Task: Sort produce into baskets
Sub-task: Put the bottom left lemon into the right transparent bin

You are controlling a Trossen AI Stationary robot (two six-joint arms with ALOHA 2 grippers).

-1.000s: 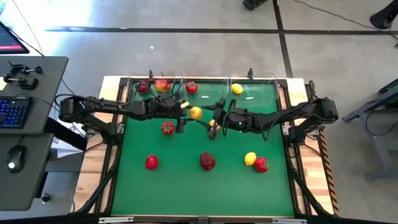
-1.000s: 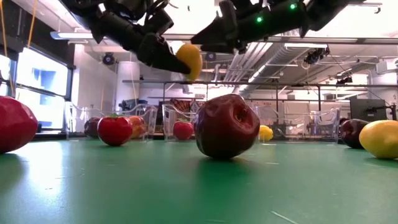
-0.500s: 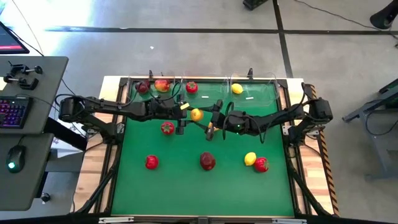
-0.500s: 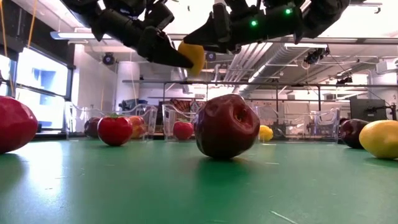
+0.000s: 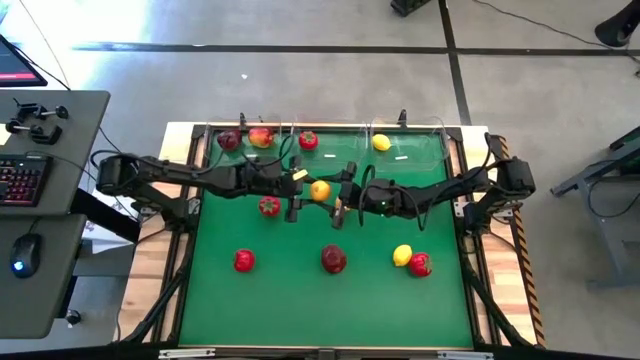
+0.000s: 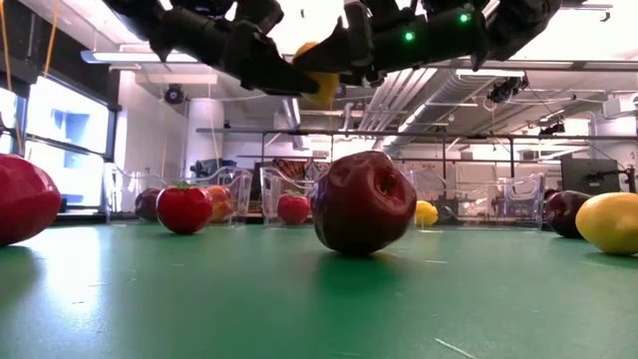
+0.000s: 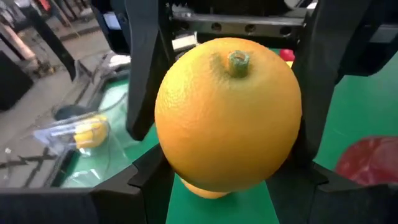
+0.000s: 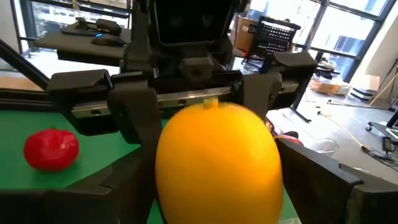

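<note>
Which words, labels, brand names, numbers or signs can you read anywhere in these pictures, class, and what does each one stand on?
None can be read.
The orange fruit, the clear baskets and the green mat carry no print.
The keyboard keys in the high view are too small to read.
The boxes seen in the right wrist view show no legible print.

Bright, even overhead light; window glare in the low view; soft shadows; nearest fruit slightly blurred.
</note>
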